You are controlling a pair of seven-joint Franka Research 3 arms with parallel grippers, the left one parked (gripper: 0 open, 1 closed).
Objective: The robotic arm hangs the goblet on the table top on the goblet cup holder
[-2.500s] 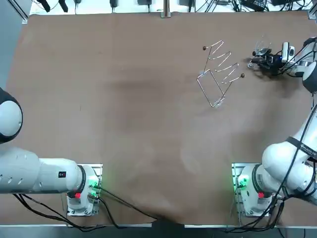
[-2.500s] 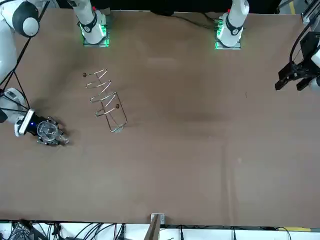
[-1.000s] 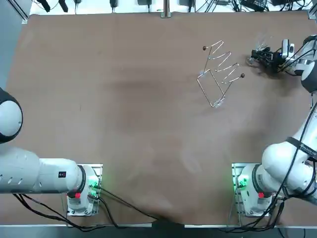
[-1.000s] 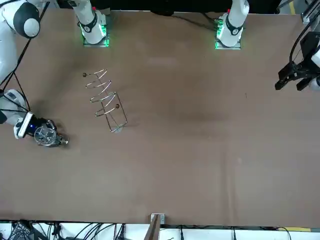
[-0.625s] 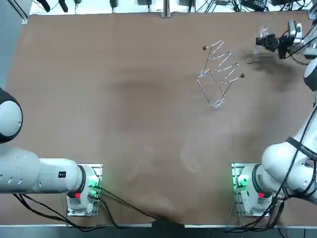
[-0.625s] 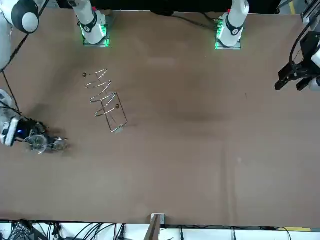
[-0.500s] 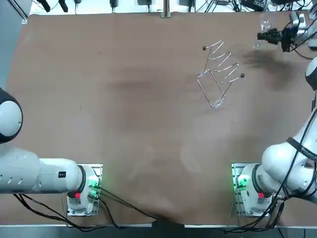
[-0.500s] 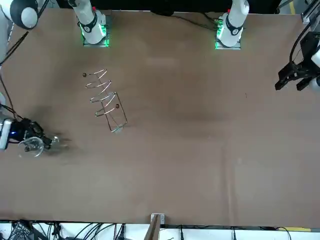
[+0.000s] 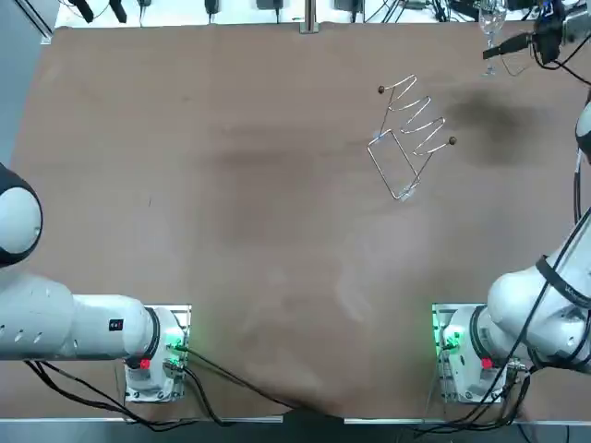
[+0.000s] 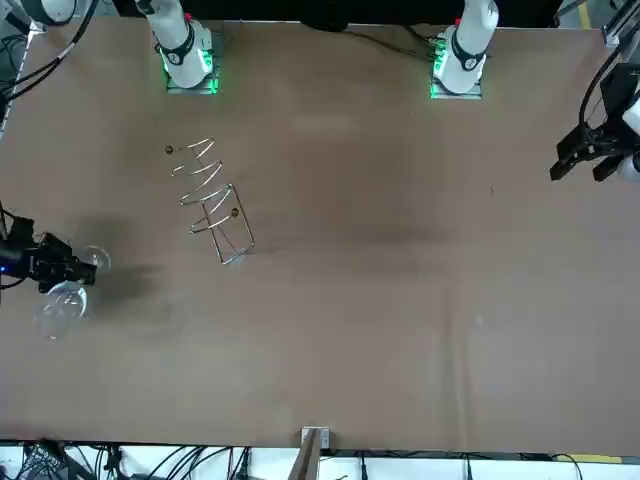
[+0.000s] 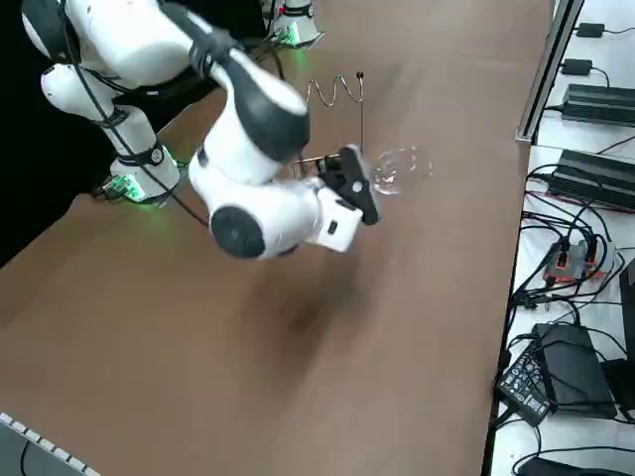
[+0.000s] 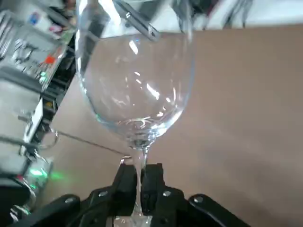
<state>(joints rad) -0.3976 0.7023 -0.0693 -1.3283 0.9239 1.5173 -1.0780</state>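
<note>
- The right gripper (image 12: 139,185) has its jaws pinched on the stem of the goblet (image 12: 137,80), just under the bowl.
- The goblet (image 9: 489,20) hangs clear of the table (image 9: 231,185), off the surface, over the far right corner.
- The right gripper (image 9: 517,41) sits at the far edge of the table, close to the right edge.
- The wire rack (image 9: 406,138) stands in the far right quarter of the table, well apart from the goblet (image 10: 60,300).
- Bare table lies between the rack (image 10: 212,200) and the right gripper (image 10: 62,270); the centre, the left half and the near edge are likewise open.
- In the right side view the goblet (image 11: 399,167) lies roughly level, bowl pointing away from the right gripper (image 11: 362,188).
- The arm covers the lower part of the rack (image 11: 337,91) in that view.
- The goblet's foot is hidden behind the fingers (image 12: 124,182) in the wrist view.
- The clear glass is hard to outline in the top and front views.
</note>
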